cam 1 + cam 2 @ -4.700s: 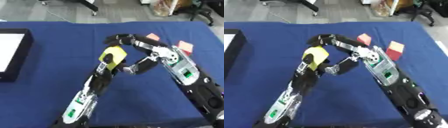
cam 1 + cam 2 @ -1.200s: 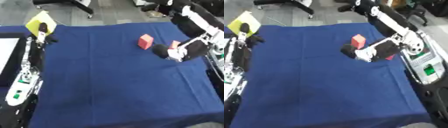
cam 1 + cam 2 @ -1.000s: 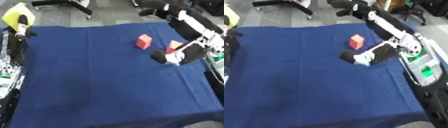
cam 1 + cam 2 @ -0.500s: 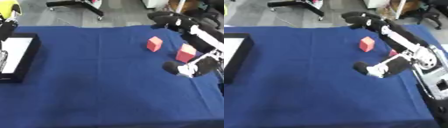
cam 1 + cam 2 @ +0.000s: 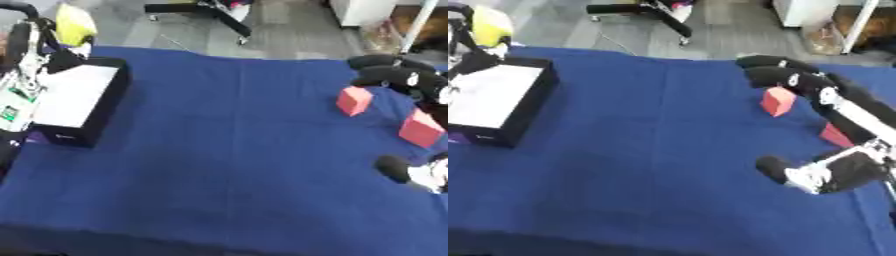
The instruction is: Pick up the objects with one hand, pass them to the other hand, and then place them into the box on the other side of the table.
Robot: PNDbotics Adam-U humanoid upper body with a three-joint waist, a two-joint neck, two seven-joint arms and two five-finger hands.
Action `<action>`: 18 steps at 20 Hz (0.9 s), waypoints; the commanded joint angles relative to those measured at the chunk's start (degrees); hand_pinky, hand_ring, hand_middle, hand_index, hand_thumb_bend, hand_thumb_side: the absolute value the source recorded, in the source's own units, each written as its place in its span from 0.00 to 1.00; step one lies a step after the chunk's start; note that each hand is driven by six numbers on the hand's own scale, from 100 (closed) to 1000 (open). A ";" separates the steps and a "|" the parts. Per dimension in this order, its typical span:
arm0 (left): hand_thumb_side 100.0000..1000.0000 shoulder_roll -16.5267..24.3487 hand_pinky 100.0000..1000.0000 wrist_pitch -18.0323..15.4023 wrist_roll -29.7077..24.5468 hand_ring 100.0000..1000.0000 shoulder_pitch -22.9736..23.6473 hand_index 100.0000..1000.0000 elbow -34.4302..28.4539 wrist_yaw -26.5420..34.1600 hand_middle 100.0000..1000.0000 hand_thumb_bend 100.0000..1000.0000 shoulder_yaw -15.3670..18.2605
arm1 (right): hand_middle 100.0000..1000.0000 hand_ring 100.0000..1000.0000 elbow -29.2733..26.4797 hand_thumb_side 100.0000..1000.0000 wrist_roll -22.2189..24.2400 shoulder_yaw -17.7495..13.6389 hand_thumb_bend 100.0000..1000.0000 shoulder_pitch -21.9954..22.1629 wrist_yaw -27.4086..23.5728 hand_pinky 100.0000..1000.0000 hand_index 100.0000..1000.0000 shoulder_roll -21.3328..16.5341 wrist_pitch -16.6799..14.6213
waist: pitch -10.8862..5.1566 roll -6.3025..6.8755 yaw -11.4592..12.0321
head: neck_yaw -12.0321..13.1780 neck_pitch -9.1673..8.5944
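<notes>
Left robot hand (image 5: 54, 52) pinches a yellow soft object (image 5: 74, 24) upper left, over the black box (image 5: 109, 100); right robot hand (image 5: 785, 71) spread by a red block (image 5: 778, 101).

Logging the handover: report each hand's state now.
Left hand: shut on the yellow object, raised by the black box.
Right hand: open, fingers straight, beside the red block.

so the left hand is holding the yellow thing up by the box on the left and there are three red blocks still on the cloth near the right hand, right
Not quite: only two red blocks show, the nearer red block and the farther-left red block, clearest in the left eye view. The rest stands: the left hand holds the yellow thing by the box, and the right hand is beside the blocks on the cloth.
</notes>
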 commanded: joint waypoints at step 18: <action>0.85 2.90 0.88 12.55 -19.24 0.84 -3.26 1.00 11.01 -36.58 0.87 0.99 2.92 | 0.97 1.00 -1.06 0.43 0.87 -0.04 0.27 0.15 0.19 0.88 0.93 -0.42 0.82 | -1.02 0.40 -0.40 | -2.74 -0.15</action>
